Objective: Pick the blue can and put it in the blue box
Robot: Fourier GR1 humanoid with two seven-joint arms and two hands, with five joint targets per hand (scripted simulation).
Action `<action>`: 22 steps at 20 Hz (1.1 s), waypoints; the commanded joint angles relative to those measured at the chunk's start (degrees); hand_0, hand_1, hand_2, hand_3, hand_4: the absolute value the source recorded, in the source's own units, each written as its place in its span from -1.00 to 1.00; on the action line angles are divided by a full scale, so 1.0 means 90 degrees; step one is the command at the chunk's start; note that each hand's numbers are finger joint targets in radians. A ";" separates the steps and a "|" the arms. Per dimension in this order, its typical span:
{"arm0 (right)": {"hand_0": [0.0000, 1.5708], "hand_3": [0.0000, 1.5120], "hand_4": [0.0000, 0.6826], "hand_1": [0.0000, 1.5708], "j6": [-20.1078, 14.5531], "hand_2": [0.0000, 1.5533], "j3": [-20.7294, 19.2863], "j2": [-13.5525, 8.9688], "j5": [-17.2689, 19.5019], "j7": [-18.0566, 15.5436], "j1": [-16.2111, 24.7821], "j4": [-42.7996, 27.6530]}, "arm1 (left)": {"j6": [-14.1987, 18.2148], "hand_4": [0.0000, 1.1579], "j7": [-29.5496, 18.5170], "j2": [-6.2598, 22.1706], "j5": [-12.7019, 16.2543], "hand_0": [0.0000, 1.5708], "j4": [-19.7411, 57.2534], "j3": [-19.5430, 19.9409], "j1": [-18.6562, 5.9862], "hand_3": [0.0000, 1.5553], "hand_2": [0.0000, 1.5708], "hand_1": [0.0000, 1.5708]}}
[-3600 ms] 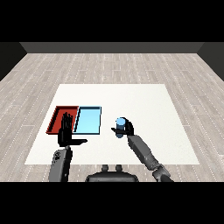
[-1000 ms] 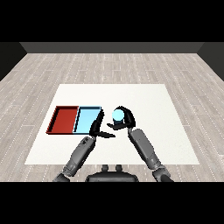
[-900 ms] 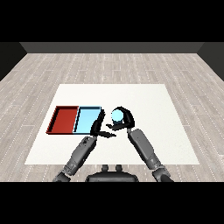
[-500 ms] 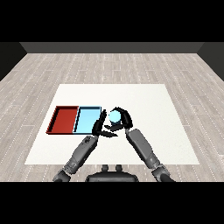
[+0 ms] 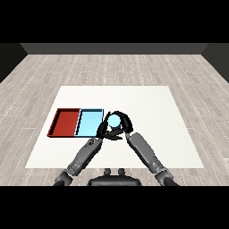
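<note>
1. Two black hands meet near the middle of the white table [image 5: 147, 96], a little toward its near edge, with the blue can [image 5: 114, 120] between them.
2. The right hand [image 5: 124, 127] has its fingers curled round the far side of the can and holds it.
3. The left hand [image 5: 103, 129] is pressed in against the can's left side; its fingers blend into the right hand's there, so I cannot tell whether they curl round the can or only lie against it.
4. The can shows as a pale blue round top, framed by dark fingers on nearly every side; whether it is lifted or stands on the table cannot be told.
5. The can is just beside the right edge of the light blue tray [image 5: 88, 122], outside it and not over its floor.
6. The light blue tray lies side by side with the red tray [image 5: 65, 121], the two touching along one long wall; the red one is nearer the table's left edge.
7. Both trays sit in the left half of the table, closer to the near edge than to the far one.
8. Both grey forearms reach up from the near edge and converge at the can, forming a narrow upside-down V.
</note>
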 commanded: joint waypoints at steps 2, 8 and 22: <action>0.81 0.85 0.81 0.81 -0.0393 0.86 0.0390 0.0001 -0.0232 -0.0098 -0.0268 0.0200 | 0.0121 -1.00 0.0423 -0.0004 0.0053 -1.00 -0.0290 -0.0127 -0.0073 -1.00 -1.00 -1.00; 0.68 0.85 0.81 0.68 -0.0692 0.84 0.0899 0.0001 -0.0320 0.0089 -0.0304 -0.0019 | -0.0286 -0.70 -0.0248 -0.0004 -0.0291 -1.00 0.0208 0.0177 -0.0004 -1.00 -1.00 -1.00; 0.85 0.85 0.75 0.85 -0.0806 0.87 0.1373 -0.0007 -0.0920 -0.0298 -0.0748 0.0439 | 0.1805 0.24 0.0415 0.0013 -0.0627 -0.42 -0.0304 -0.0549 -0.0271 -0.55 -0.18 -0.42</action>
